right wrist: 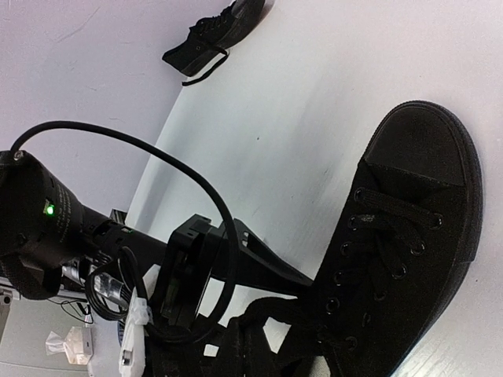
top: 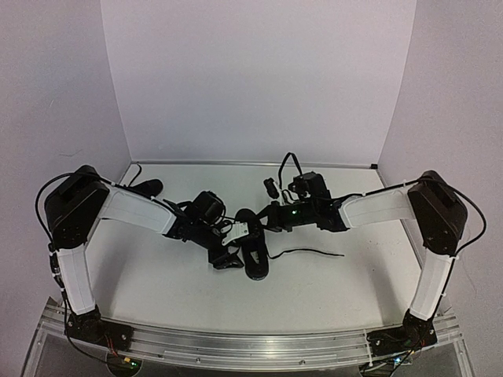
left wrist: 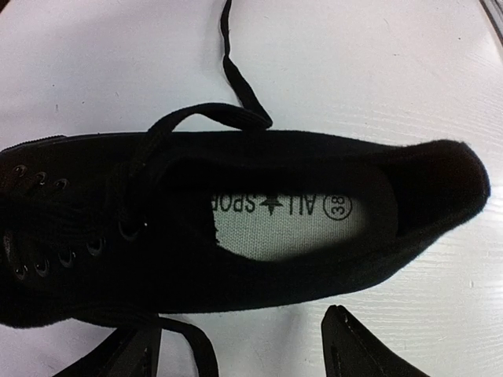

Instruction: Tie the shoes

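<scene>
One black shoe lies in the middle of the table between both grippers. The left wrist view looks down into it, showing its grey insole. My left gripper is open beside the shoe's side; its fingertips stand apart at the lower edge, with a lace loop between them, untouched. My right gripper sits at the shoe's far end. In the right wrist view it looks shut on a lace loop running to the eyelets of the shoe. The second shoe lies at the back left.
A loose lace end trails right across the table from the middle shoe. The second shoe lies near the back wall. White walls enclose the table on three sides. The left arm's gripper body and cable sit close to my right gripper.
</scene>
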Controlling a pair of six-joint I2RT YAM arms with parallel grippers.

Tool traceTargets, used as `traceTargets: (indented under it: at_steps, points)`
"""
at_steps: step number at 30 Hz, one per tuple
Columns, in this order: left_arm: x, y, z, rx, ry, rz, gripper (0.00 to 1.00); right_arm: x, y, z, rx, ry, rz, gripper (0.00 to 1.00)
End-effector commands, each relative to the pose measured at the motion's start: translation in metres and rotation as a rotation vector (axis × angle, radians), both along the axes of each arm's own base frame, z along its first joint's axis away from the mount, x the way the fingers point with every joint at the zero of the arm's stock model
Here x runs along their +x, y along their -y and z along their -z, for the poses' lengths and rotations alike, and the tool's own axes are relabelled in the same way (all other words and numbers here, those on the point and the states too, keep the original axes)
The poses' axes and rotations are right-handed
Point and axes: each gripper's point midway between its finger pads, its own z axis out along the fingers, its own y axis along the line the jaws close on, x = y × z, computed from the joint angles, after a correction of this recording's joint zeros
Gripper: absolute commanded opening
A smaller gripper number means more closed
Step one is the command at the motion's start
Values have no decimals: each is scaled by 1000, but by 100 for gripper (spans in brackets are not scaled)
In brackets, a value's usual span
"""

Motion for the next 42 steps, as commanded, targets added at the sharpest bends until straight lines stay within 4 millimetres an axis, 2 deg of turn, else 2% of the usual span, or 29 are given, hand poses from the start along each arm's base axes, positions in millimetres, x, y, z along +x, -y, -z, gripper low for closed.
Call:
traceTargets:
  at_steps: [1, 5, 10, 15, 24, 31, 33, 42]
  points:
    - [20, -5, -48, -148, 79, -81, 75, -1, 3, -15, 25, 20, 1, 0]
    - [28, -16, -76, -224, 110, -126, 74, -1, 2, -18, 32, 20, -3, 0]
    - [33, -6, -98, -307, 127, -129, 66, -2, 2, -22, 37, 21, -3, 0]
    - [38, 7, -90, -312, 82, -104, 49, -2, 2, -24, 41, 19, 1, 0]
    - [46, 21, -94, -367, 61, -109, 44, -1, 1, -22, 42, 12, -2, 0]
    - [46, 30, -86, -392, 21, -105, 13, -1, 0, -22, 44, 9, -4, 0]
    - [46, 31, -86, -396, 21, -106, 8, -1, 0, -22, 45, 6, -2, 0]
    - [51, 35, -90, -425, 41, -119, 7, -2, 0, -20, 46, -7, -4, 3]
